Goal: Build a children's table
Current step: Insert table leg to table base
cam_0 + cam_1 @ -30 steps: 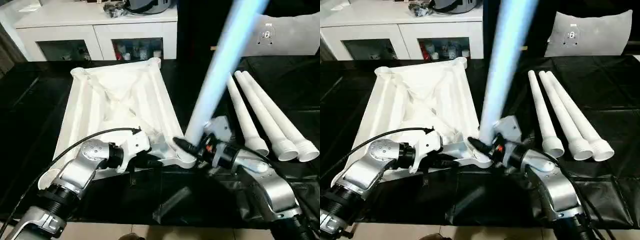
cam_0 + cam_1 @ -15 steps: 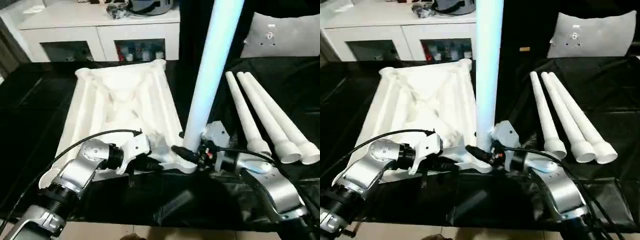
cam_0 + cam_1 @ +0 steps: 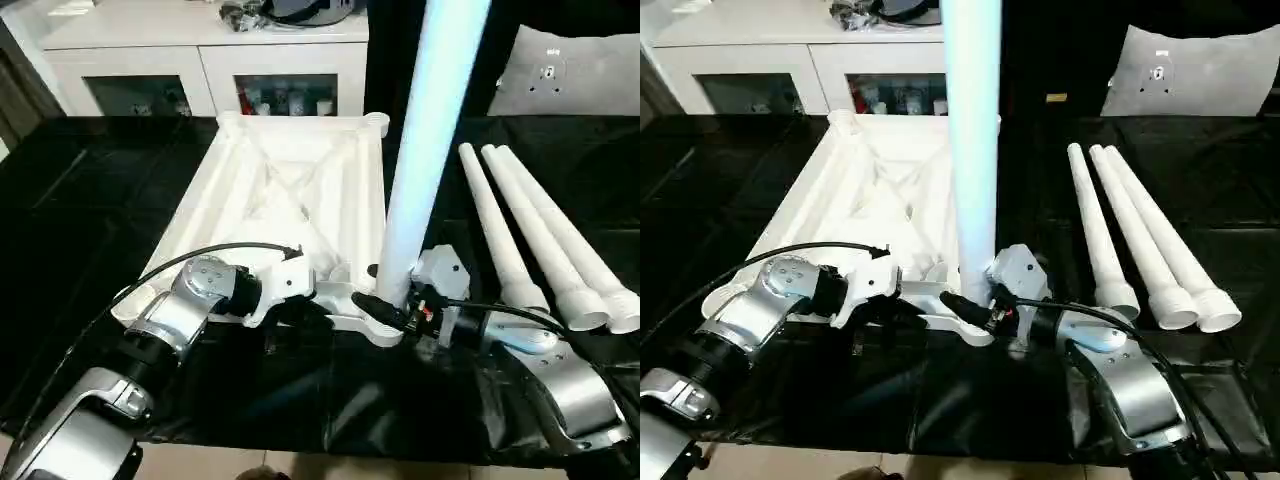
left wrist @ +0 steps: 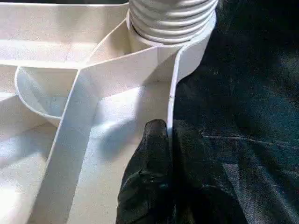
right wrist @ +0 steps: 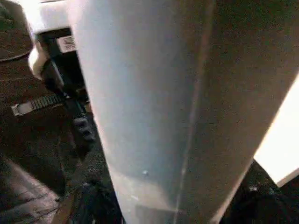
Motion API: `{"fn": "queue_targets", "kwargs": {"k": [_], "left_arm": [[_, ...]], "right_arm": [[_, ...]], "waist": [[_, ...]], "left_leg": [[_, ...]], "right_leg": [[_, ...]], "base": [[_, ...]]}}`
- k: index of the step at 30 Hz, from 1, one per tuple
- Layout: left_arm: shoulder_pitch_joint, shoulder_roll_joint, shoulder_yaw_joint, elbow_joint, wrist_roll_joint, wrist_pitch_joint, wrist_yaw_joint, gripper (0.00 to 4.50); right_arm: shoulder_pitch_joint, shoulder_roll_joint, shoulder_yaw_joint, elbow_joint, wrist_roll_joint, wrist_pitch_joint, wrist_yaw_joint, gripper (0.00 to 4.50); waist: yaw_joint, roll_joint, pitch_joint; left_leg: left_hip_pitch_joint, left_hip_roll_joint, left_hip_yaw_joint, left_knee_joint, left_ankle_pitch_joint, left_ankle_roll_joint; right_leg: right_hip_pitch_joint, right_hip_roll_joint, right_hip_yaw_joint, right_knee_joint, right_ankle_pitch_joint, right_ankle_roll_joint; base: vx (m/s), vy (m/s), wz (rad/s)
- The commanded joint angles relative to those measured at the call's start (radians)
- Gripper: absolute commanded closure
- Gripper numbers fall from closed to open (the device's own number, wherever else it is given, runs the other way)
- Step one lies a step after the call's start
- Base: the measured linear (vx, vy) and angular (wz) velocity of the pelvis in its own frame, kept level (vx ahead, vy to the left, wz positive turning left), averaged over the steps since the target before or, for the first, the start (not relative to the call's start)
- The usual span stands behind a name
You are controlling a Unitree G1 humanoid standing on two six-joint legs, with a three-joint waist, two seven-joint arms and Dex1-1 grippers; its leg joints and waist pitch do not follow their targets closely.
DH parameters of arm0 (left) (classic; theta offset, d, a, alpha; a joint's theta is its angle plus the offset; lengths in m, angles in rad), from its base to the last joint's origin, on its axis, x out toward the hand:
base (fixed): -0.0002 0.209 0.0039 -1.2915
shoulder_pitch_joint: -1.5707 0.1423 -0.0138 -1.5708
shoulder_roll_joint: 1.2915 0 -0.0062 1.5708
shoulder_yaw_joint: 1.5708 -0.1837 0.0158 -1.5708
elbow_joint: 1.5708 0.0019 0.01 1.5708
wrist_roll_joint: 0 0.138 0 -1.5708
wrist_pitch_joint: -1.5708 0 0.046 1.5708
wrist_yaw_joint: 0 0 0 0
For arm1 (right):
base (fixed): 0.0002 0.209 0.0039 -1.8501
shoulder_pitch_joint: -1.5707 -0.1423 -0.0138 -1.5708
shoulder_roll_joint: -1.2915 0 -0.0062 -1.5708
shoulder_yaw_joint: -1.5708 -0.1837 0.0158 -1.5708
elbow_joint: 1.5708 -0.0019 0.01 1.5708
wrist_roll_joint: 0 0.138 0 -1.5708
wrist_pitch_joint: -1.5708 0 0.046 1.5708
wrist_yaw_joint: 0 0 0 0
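Observation:
The children's table top (image 3: 290,195) lies upside down on the black cloth, ribs and corner sockets facing up. One white leg (image 3: 425,150) stands upright in the near right corner socket, and its threaded end (image 4: 173,18) sits in the socket. My right gripper (image 3: 388,308) is shut around the base of this leg (image 5: 159,107). My left gripper (image 4: 169,128) is shut on the thin raised rim of the top, just beside that socket. Three more legs (image 3: 540,235) lie side by side on the cloth to the right.
A white cabinet (image 3: 200,60) with glass doors stands behind the table top. A grey-white cushion (image 3: 580,65) lies at the back right. Black cloth (image 3: 80,220) covers the work table, and a cable (image 3: 190,262) loops over my left forearm.
The leg in my right gripper has swung from leaning to the right to standing upright in the socket. The camera has shifted. Both grips are unchanged.

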Motion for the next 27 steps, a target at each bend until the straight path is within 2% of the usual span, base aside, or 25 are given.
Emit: {"fn": "queue_targets", "kwargs": {"k": [1,2,4,5,6,7,8,9,10,11,13,14,15,17,19,21,24,27], "left_arm": [[-0.019,0.02,0.122,-0.023,0.012,0.054,0.151,4.5],[0.002,0.029,0.124,-0.048,0.014,0.066,0.158,4.5],[0.055,0.043,0.135,-0.116,0.012,0.109,0.177,4.5],[0.086,0.049,0.145,-0.157,0.009,0.137,0.188,4.5],[0.086,0.049,0.145,-0.157,0.009,0.137,0.188,4.5],[0.138,0.054,0.162,-0.23,0.007,0.187,0.216,4.5],[0.186,0.059,0.174,-0.304,0.008,0.236,0.243,4.5],[0.235,0.067,0.182,-0.381,0.02,0.28,0.268,4.5],[0.279,0.066,0.189,-0.456,0.029,0.328,0.285,4.5],[0.318,0.059,0.193,-0.526,0.034,0.375,0.297,4.5],[0.387,0.032,0.181,-0.674,0.054,0.468,0.321,4.5],[0.387,0.032,0.181,-0.674,0.054,0.468,0.321,4.5],[0.405,0.021,0.172,-0.72,0.062,0.498,0.329,4.5],[0.416,-0.018,0.136,-0.786,0.084,0.54,0.36,4.5],[0.407,-0.045,0.103,-0.813,0.1,0.579,0.402,4.5],[0.387,-0.047,0.084,-0.797,0.122,0.591,0.417,4.5],[0.357,-0.04,0.072,-0.769,0.153,0.608,0.428,4.5],[0.333,-0.031,0.066,-0.727,0.176,0.608,0.43,4.5]], "right_arm": [[0.065,0.028,0.17,0.092,-0.003,0.081,0.056,2.6],[0.058,0.035,0.162,0.106,-0.009,0.074,0.043,2.6],[0.044,0.047,0.147,0.135,-0.026,0.054,0.017,2.6],[0.038,0.051,0.141,0.145,-0.031,0.046,0.009,2.6],[0.038,0.051,0.141,0.145,-0.031,0.046,0.009,2.6],[0.032,0.062,0.127,0.154,-0.032,0.043,-0.004,2.6],[0.025,0.076,0.111,0.163,-0.034,0.043,-0.015,2.6],[0.019,0.09,0.095,0.173,-0.034,0.043,-0.029,2.6],[0.011,0.102,0.081,0.185,-0.036,0.041,-0.042,2.6],[0.005,0.112,0.072,0.196,-0.039,0.039,-0.055,2.6],[-0.016,0.134,0.053,0.231,-0.043,0.03,-0.089,2.6],[-0.016,0.134,0.053,0.231,-0.043,0.03,-0.089,2.6],[-0.024,0.142,0.046,0.246,-0.045,0.026,-0.101,2.6],[-0.047,0.168,0.028,0.281,-0.04,0.029,-0.131,2.6],[-0.062,0.191,0.022,0.302,-0.036,0.034,-0.14,2.6],[-0.062,0.198,0.036,0.302,-0.042,0.033,-0.134,2.6],[-0.057,0.193,0.062,0.3,-0.055,0.034,-0.12,2.6],[-0.054,0.196,0.071,0.309,-0.062,0.039,-0.117,2.6]], "waist": [[-0.005,-0.02,-0.026],[-0.005,-0.013,-0.024],[-0.013,-0.016,-0.026],[-0.016,-0.016,-0.023],[-0.018,-0.018,-0.024],[-0.02,-0.024,-0.022],[-0.026,-0.025,-0.029],[-0.031,-0.024,-0.027],[-0.039,-0.026,-0.027],[-0.038,-0.025,-0.024],[-0.041,-0.031,-0.027],[-0.042,-0.029,-0.025],[-0.04,-0.03,-0.026],[-0.037,-0.042,-0.027],[-0.029,-0.034,-0.029],[-0.025,-0.038,-0.026],[-0.019,-0.04,-0.027],[-0.011,-0.041,-0.026]], "left_leg": [[0.004,0.063,-0.03,-0.101,-0.311,-0.008],[0.002,0.064,-0.031,-0.103,-0.305,-0.009],[0.003,0.065,-0.03,-0.104,-0.296,-0.01],[0.002,0.065,-0.03,-0.106,-0.299,-0.008],[0.002,0.066,-0.03,-0.106,-0.302,-0.01],[0.002,0.064,-0.028,-0.105,-0.307,-0.006],[-0.002,0.068,-0.03,-0.105,-0.281,-0.006],[-0.002,0.067,-0.027,-0.104,-0.266,0.007],[-0.005,0.067,-0.027,-0.102,-0.248,0.017],[-0.003,0.064,-0.025,-0.101,-0.243,0.022],[-0.002,0.068,-0.022,-0.1,-0.223,0.03],[-0.003,0.066,-0.022,-0.1,-0.223,0.036],[0.003,0.065,-0.019,-0.098,-0.227,0.033],[0.001,0.066,-0.017,-0.097,-0.209,0.035],[0.006,0.068,-0.018,-0.097,-0.223,0.017],[0.006,0.067,-0.018,-0.1,-0.232,0.003],[0.009,0.065,-0.019,-0.102,-0.271,-0.016],[0.015,0.063,-0.019,-0.102,-0.303,-0.032]], "right_leg": [[0.009,-0.07,0.036,-0.092,-0.281,-0.189],[0.008,-0.071,0.036,-0.088,-0.28,-0.189],[0.006,-0.071,0.036,-0.089,-0.269,-0.193],[0.005,-0.069,0.036,-0.091,-0.27,-0.193],[0.005,-0.068,0.035,-0.089,-0.264,-0.196],[0.004,-0.066,0.036,-0.093,-0.273,-0.193],[0.011,-0.07,0.036,-0.082,-0.222,-0.21],[0.007,-0.065,0.035,-0.084,-0.196,-0.217],[0.011,-0.065,0.034,-0.082,-0.173,-0.227],[0.008,-0.062,0.034,-0.086,-0.178,-0.226],[0.011,-0.064,0.035,-0.084,-0.157,-0.244],[0.01,-0.062,0.035,-0.087,-0.165,-0.243],[0.007,-0.058,0.036,-0.089,-0.179,-0.243],[0.009,-0.056,0.036,-0.088,-0.158,-0.244],[0.006,-0.055,0.037,-0.087,-0.167,-0.239],[0.005,-0.05,0.037,-0.087,-0.149,-0.227],[0.005,-0.05,0.038,-0.09,-0.195,-0.201],[-0.002,-0.05,0.042,-0.097,-0.252,-0.178]], "base": [[0.0,0.0,0.0],[0.0,0.0,0.0],[0.0,0.0,0.0],[0.0,0.0,0.0],[0.0,0.0,0.0],[0.0,0.0,0.0],[0.0,0.0,0.0],[0.0,0.0,0.0],[0.0,0.0,0.0],[0.0,0.0,0.0],[0.0,0.0,0.0],[0.0,0.0,0.0],[0.0,0.0,0.0],[0.0,0.0,0.0],[0.0,0.0,0.0],[0.0,0.0,0.0],[0.0,0.0,0.0],[0.0,0.0,0.0]]}}
